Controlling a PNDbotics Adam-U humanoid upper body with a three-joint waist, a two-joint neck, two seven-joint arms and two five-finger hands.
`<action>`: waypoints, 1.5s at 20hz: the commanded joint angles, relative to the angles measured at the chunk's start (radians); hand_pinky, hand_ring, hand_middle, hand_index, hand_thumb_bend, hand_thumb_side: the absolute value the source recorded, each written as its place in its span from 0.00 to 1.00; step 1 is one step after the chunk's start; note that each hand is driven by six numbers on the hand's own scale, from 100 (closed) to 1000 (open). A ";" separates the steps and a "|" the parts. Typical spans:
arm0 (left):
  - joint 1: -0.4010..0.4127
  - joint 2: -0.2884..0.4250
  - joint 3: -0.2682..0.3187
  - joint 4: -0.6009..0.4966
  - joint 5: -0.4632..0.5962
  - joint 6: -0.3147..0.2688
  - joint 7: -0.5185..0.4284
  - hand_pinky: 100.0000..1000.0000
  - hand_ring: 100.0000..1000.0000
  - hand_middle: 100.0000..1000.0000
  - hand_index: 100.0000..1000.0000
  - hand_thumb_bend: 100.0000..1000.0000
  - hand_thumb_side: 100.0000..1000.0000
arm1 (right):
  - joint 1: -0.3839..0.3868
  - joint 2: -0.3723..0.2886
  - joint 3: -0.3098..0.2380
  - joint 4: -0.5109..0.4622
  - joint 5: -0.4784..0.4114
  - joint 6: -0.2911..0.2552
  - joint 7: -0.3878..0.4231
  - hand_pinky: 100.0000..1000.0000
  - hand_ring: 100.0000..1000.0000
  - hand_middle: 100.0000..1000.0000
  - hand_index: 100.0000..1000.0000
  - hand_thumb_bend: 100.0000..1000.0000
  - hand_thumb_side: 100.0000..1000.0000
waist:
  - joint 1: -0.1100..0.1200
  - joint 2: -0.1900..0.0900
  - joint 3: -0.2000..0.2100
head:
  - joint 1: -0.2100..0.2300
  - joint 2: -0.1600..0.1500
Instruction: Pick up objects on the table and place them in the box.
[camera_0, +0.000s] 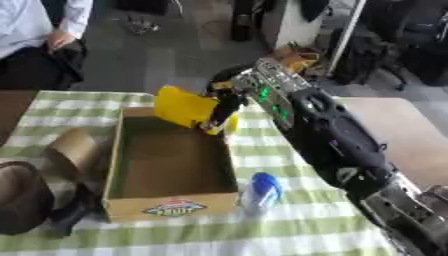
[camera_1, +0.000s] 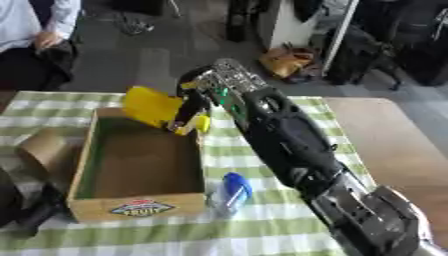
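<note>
My right hand (camera_0: 226, 106) reaches in from the lower right and is shut on a yellow bottle (camera_0: 185, 107), holding it tilted over the far right corner of the cardboard box (camera_0: 171, 201). The box stands open on the green checked tablecloth, with a fruit label on its front wall; its inside looks bare. A blue and white bottle (camera_0: 261, 190) lies on the cloth just right of the box's near corner. My left hand shows in neither view.
A brown paper roll (camera_0: 73, 147) leans by the box's left wall. A dark rounded object (camera_0: 24, 197) sits at the lower left. Bare wooden tabletop (camera_0: 402, 135) extends right of the cloth. A seated person is beyond the far left edge.
</note>
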 joint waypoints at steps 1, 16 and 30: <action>-0.023 0.018 0.000 -0.013 0.007 -0.004 -0.001 0.84 0.90 0.83 0.79 0.00 1.00 | -0.016 -0.002 -0.024 0.028 0.024 -0.007 -0.034 0.36 0.45 0.21 0.40 0.00 0.51 | 0.004 -0.012 0.007 | -0.012 -0.012; -0.051 0.020 -0.005 -0.013 0.008 -0.012 -0.008 0.84 0.90 0.83 0.79 0.00 1.00 | -0.020 -0.015 -0.087 0.089 -0.027 -0.014 -0.119 0.65 0.66 0.51 0.62 0.00 1.00 | -0.018 0.012 0.036 | -0.050 -0.052; -0.039 0.026 -0.001 -0.013 0.008 -0.007 -0.005 0.84 0.90 0.82 0.79 0.00 1.00 | -0.005 -0.081 -0.041 -0.013 -0.148 -0.048 -0.053 0.73 0.78 0.73 0.80 0.00 1.00 | -0.014 -0.007 0.011 | -0.047 -0.046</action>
